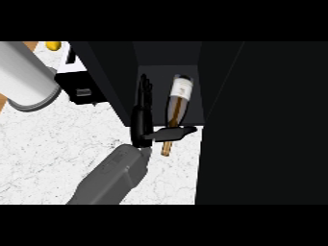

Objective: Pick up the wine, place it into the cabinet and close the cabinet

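The left hand (144,115) reaches into the open cabinet (165,57) with its fingers (145,89) straight and pointing inward, while the thumb (175,132) sticks out sideways across the neck of the wine bottle (177,108); it reads as open, resting against the bottle rather than curled round it. The bottle lies just beside those fingers, white-labelled body inside the dark compartment and brown neck pointing out over the marble counter (60,149). The pick-up and carry look done and the placing nearly so, though the neck may need pushing further in. What remains, by this judgement, is drawing the hand out and swinging the cabinet door (273,120), the broad dark panel at the right, shut. The white cylinder at upper left is an object standing on the counter
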You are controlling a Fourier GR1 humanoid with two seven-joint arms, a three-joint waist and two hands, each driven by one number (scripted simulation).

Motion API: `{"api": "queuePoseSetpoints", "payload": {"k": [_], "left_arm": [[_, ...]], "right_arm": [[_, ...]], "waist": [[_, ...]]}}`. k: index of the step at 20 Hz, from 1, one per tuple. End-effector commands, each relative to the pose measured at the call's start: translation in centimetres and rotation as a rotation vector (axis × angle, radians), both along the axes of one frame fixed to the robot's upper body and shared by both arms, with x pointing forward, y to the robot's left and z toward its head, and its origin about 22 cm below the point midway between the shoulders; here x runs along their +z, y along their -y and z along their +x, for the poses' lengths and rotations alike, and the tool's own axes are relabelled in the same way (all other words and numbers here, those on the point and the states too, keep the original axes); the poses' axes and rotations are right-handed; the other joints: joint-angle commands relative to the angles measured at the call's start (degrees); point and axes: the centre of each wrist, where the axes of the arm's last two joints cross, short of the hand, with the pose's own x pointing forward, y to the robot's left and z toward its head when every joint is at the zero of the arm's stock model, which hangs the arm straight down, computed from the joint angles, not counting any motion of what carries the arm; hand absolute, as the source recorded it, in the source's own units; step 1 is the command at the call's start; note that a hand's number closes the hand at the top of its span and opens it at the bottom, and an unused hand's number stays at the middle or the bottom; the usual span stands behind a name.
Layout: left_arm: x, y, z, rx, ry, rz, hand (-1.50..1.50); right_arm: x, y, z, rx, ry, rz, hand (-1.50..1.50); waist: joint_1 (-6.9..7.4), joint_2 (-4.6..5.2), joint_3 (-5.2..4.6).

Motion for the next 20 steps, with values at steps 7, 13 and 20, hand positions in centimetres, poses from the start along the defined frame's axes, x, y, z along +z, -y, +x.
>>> {"api": "queuePoseSetpoints", "payload": {"k": [7,13,20], "left_arm": [[0.7,2.5,-8.2,-0.035,0.045,-0.055,-1.50],[4.0,1.0,-10.3,0.033,0.046,-0.049,-1.50],[6.6,-2.3,-15.4,0.028,0.056,-0.113,-1.50]], "right_arm": [[1.7,1.4,-2.8,-0.011,0.066,0.017,-1.50],[0.2,0.7,-1.7,-0.012,0.028,0.008,-1.50],[1.0,2.4,-1.9,-0.003,0.038,-0.027,-1.50]], "waist": [[0.71,0.04,0.01],[1.03,0.07,0.03],[1.22,-0.01,0.05]]}}
